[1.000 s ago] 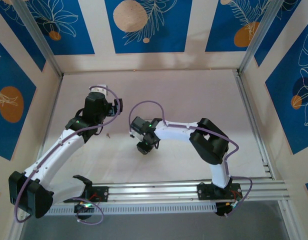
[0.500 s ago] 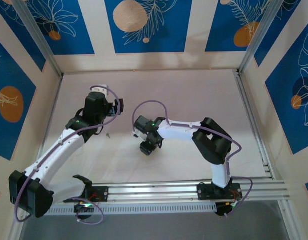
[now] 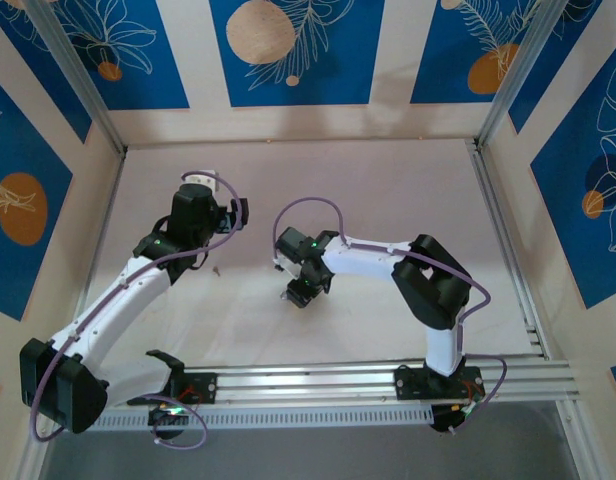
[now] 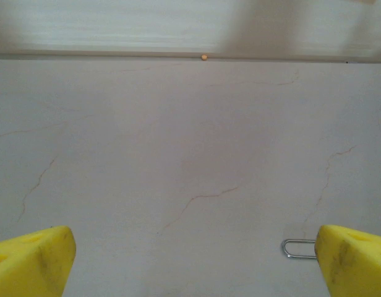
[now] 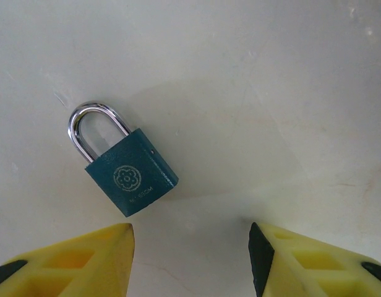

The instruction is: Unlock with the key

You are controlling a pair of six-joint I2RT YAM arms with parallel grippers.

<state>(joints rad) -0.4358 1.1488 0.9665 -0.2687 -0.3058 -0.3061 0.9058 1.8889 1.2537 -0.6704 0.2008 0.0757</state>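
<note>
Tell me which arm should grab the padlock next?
Right. The right claw is open and hangs over the padlock, lying flat on the table just ahead of its fingertips. The left claw is open too, but points at mostly bare table.

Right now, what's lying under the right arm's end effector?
A teal padlock with a silver shackle lies flat on the pale table, just beyond the open right end effector. The padlock's underside and keyhole are hidden.
</note>
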